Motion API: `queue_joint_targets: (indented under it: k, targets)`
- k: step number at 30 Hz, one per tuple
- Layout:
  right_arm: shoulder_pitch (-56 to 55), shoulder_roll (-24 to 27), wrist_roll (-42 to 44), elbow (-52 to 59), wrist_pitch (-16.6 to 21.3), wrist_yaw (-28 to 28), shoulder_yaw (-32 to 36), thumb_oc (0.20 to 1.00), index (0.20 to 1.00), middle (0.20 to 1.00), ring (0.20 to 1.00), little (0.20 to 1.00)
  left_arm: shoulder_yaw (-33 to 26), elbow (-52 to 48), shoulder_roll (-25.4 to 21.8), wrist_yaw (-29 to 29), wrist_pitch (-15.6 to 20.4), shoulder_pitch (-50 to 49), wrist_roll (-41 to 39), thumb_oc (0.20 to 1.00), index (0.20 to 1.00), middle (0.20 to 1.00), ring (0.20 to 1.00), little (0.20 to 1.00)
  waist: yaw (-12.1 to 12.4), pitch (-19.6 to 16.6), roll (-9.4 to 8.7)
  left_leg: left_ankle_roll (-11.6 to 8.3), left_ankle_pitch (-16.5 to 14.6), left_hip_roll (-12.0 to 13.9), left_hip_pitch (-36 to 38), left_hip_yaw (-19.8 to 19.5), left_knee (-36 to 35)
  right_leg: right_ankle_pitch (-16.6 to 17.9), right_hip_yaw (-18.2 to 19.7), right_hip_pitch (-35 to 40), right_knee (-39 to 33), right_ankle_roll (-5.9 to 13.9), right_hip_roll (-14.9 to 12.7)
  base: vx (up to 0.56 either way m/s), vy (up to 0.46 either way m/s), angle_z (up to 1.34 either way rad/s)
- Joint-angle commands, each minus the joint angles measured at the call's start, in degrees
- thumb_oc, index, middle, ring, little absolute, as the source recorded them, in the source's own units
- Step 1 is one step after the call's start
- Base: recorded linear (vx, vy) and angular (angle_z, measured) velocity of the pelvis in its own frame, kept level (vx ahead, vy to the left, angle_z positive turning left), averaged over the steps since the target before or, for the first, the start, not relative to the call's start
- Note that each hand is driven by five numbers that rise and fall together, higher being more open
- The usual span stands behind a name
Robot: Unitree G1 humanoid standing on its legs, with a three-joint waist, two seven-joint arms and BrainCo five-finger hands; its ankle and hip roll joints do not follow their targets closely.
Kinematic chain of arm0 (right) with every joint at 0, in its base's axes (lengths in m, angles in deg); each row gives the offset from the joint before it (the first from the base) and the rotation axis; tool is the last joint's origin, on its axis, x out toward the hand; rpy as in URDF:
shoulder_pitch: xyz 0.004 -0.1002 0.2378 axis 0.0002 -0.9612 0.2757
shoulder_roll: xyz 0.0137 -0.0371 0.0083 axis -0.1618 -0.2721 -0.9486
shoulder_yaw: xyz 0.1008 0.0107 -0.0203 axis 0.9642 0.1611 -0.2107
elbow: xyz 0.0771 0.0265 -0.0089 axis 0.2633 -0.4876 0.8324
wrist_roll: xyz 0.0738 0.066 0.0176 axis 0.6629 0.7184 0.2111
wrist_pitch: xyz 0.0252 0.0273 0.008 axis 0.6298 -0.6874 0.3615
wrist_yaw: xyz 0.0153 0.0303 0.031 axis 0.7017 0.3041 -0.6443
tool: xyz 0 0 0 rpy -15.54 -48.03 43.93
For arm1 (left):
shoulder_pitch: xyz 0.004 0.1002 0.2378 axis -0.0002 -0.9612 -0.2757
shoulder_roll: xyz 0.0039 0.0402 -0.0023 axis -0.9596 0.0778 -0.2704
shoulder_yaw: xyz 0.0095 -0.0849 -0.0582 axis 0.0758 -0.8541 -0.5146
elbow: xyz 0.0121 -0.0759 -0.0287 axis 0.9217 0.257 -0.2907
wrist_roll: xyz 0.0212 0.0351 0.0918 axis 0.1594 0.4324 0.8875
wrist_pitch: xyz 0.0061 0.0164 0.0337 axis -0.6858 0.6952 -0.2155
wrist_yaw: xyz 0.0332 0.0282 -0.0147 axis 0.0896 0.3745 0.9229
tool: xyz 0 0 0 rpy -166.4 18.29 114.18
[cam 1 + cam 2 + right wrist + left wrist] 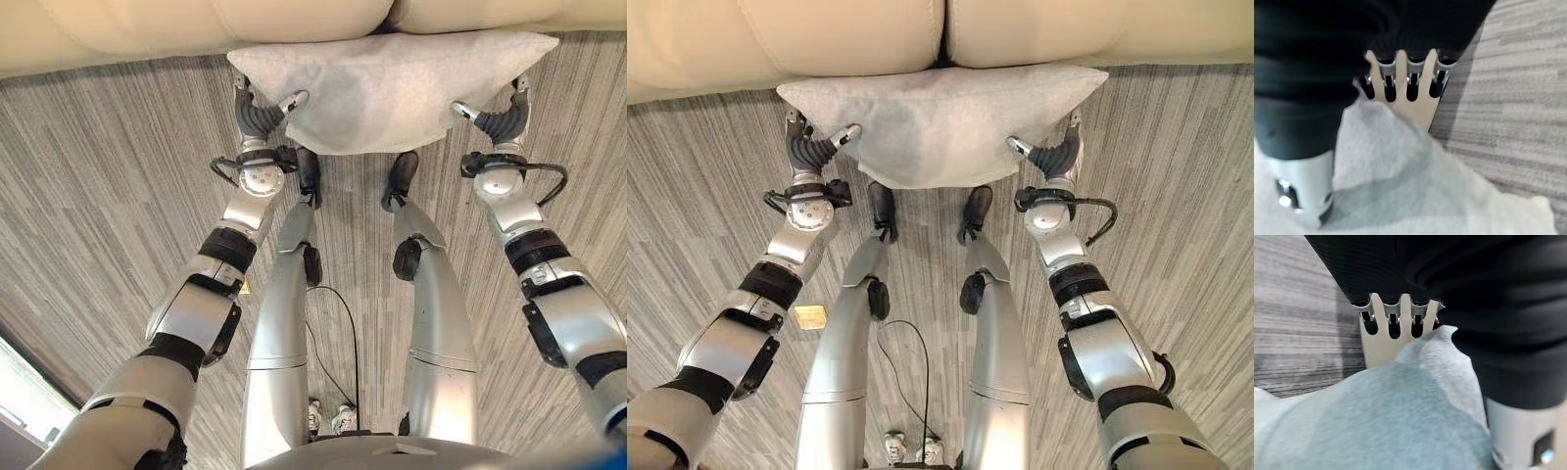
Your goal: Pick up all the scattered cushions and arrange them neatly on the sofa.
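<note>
Cushion (392, 83), pale grey, looks soft and light, sagging between left hand (260, 116) and right hand (505, 119). Both hands' fingers and thumbs are spread at its side edges near the sofa (147, 29), a sensible place to grip.

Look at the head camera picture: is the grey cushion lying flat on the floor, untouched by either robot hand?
No. The grey cushion is between the open left robot hand and right robot hand.
</note>
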Motion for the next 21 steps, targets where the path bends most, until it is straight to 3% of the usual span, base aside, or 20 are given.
queue_joint_targets:
  k: [1,9,15,16,17,18,19,21]
  targets:
    - [1.4,0.8,4.4,0.4,2.4,-2.8,-4.1,1.000,1.000,1.000,1.000,1.000,0.7,0.9,-0.2,1.6,1.9,-1.3,-2.4,1.000,1.000,1.000,1.000,1.000,-0.2,-2.1,2.31,-2.70,-1.9,-0.8,-2.5,-3.6,0.2,-2.4,3.8,-0.2,2.5,8.07,0.4,0.04,-0.002,0.01]
    - [11.0,-0.8,5.6,-1.8,1.8,-6.0,-11.3,1.000,1.000,1.000,1.000,1.000,5.2,2.8,1.0,4.0,2.1,7.3,-4.0,1.000,1.000,1.000,1.000,1.000,0.0,-1.9,2.81,-2.47,-1.8,-0.7,-5.8,-3.6,2.0,-2.7,4.3,-3.7,4.9,8.10,0.7,0.00,0.000,0.00]
    - [16.6,-6.4,8.8,-3.6,1.8,-5.4,-12.4,1.000,1.000,1.000,1.000,1.000,7.4,5.0,6.8,3.2,1.4,14.1,-7.5,1.000,1.000,1.000,1.000,1.000,0.1,-2.5,3.39,-2.13,-1.8,-0.8,-7.8,-3.7,3.3,-2.8,4.5,-5.6,5.9,7.93,1.2,0.00,0.000,0.00]
    - [16.8,-6.8,9.5,-3.4,2.0,-5.4,-12.1,0.871,0.871,0.871,0.871,0.871,7.4,4.9,7.3,3.3,1.2,14.6,-7.4,1.000,1.000,1.000,1.000,1.000,0.1,-2.7,3.49,-2.10,-1.8,-0.8,-8.0,-3.7,3.5,-2.8,4.6,-5.8,6.1,7.90,1.3,0.00,0.000,0.00]
    - [17.3,-7.3,10.4,-2.9,2.5,-5.4,-11.8,0.329,0.329,0.329,0.329,0.329,7.4,3.9,7.6,3.4,1.5,15.2,-8.1,1.000,1.000,1.000,1.000,1.000,0.2,-3.0,3.66,-2.09,-1.8,-0.9,-7.9,-3.5,3.5,-2.9,4.6,-5.9,6.2,7.85,1.5,0.00,0.000,0.00]
    - [17.3,-7.3,10.4,-2.9,2.5,-5.4,-11.8,0.200,0.200,0.200,0.200,0.200,7.4,3.9,7.6,3.4,1.5,15.2,-8.1,0.576,0.576,0.576,0.576,0.576,0.2,-3.0,3.66,-2.09,-1.8,-0.9,-8.0,-3.5,3.5,-2.9,4.6,-5.9,6.2,7.85,1.5,0.00,0.000,0.00]
    - [17.1,-7.4,11.2,-1.5,3.3,-5.2,-11.2,0.200,0.200,0.200,0.200,0.200,7.0,2.4,7.5,3.4,2.1,15.0,-9.1,0.200,0.200,0.200,0.200,0.200,0.2,-3.5,3.82,-2.16,-1.8,-0.9,-7.9,-3.6,3.5,-3.0,4.6,-5.8,6.0,7.83,1.6,0.00,0.000,0.00]
    - [16.9,-7.4,11.5,-0.2,4.0,-4.9,-10.5,0.200,0.200,0.200,0.200,0.200,6.4,1.0,7.0,3.4,2.8,14.5,-9.9,0.200,0.200,0.200,0.200,0.200,0.3,-4.0,3.91,-2.20,-1.8,-0.9,-7.8,-3.8,3.4,-3.1,4.6,-5.7,6.1,7.82,1.8,0.00,0.000,0.00]
